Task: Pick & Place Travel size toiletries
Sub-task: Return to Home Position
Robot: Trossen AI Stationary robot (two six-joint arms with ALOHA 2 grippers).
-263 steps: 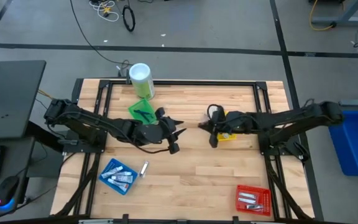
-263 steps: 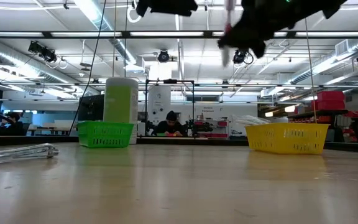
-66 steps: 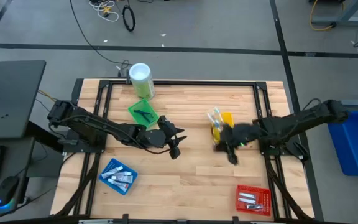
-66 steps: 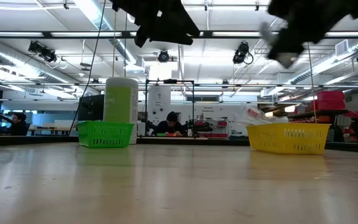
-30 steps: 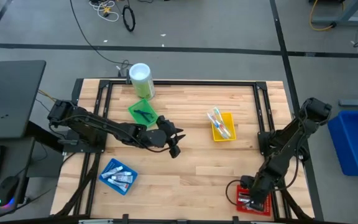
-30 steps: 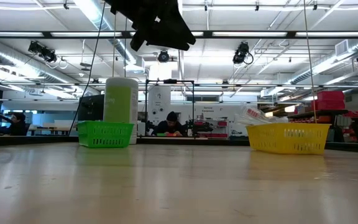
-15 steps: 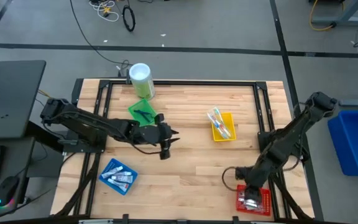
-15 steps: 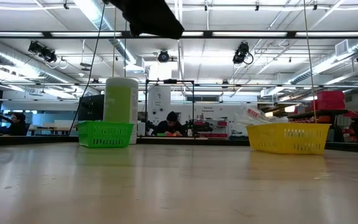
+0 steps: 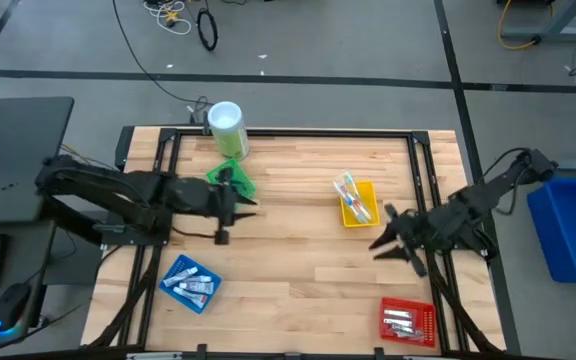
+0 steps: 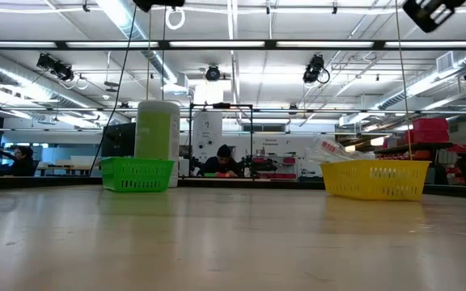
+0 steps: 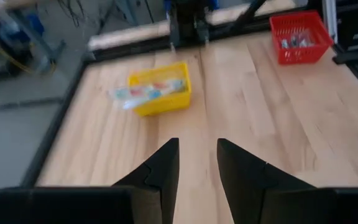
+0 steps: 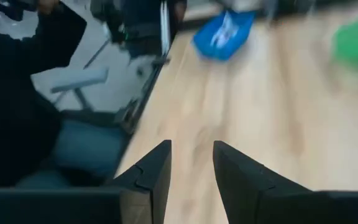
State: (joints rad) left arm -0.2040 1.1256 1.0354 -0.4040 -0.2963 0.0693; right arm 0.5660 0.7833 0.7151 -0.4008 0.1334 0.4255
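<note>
1. Several toothbrushes (image 9: 352, 196) lie in the yellow tray (image 9: 369, 189), right of the table's middle and toward its back edge.
2. Small white tubes (image 9: 190, 283) fill the blue tray (image 9: 173, 266) near the front left corner. Silvery pieces (image 9: 400, 320) sit in the red tray (image 9: 426, 311) at the front right corner.
3. Toward the back left stands the green tray (image 9: 236, 179), partly under the left arm, with the white-lidded green canister (image 9: 226, 127) just behind it at the back edge.
4. Left pincer (image 9: 234, 215) hangs above the table (image 9: 298, 270) just in front of the green tray, its fingers parted with nothing between them.
5. Right pincer (image 9: 382, 231) hovers near the right edge, between the yellow and red trays, partly open and empty.
6. Beyond the table, a person (image 10: 221, 160) sits in the room.
</note>
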